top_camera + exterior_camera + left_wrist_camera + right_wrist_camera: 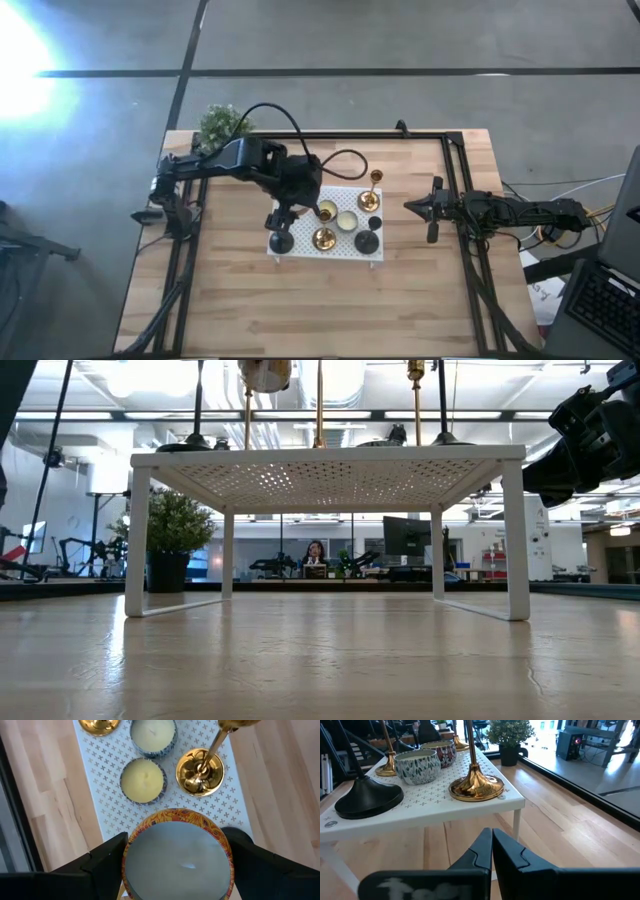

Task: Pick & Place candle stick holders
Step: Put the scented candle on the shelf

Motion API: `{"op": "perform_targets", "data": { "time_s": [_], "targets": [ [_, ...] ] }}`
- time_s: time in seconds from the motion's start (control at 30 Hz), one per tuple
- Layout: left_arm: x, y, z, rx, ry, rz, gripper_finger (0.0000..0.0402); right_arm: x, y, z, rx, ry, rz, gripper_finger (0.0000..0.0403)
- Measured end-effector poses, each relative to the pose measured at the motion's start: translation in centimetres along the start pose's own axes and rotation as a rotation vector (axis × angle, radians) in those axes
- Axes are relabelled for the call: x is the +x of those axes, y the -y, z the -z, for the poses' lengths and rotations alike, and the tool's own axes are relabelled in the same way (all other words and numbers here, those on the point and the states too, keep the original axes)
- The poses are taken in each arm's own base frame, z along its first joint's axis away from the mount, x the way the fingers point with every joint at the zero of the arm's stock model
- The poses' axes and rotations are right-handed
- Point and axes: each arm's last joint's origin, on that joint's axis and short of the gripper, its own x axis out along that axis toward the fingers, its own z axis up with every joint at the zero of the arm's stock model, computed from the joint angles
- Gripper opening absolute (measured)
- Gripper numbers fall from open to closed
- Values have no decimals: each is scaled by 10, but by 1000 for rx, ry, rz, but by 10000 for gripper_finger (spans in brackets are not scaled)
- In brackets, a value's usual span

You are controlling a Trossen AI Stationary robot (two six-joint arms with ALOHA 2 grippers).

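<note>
I read no legible writing. Left gripper (175,865) pinches a patterned candle tin (177,855) over the white rack (300,248); brass holders (199,772) stand there. Right gripper (491,851), pressed together, waits near the table's (420,300) right edge.

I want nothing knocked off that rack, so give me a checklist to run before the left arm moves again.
1. Grip: left gripper closed around the patterned candle tin, a finger on each side; the low view shows the tin hanging above the white rack: ok.
2. Clearance: the nearest brass candle stick holder stands close beside the tin, its stem leaning across the view: not ok.
3. Two open candles sit upright on the rack: ok.
4. Right gripper is shut and off the rack's right side: ok.
5. Set-down spot for the tin: cannot tell.
</note>
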Motion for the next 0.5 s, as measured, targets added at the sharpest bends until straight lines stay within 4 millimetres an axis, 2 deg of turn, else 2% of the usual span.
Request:
{"op": "perform_targets", "data": {
  "time_s": [0.2, 0.5],
  "targets": [
    [8, 0, 0, -14, -11, 3, 299, 0, 0, 0, 0, 0, 0, 8],
    [8, -2, -5, 0, 34, -13, 299, 0, 0, 0, 0, 0, 0, 8]
  ]
}}
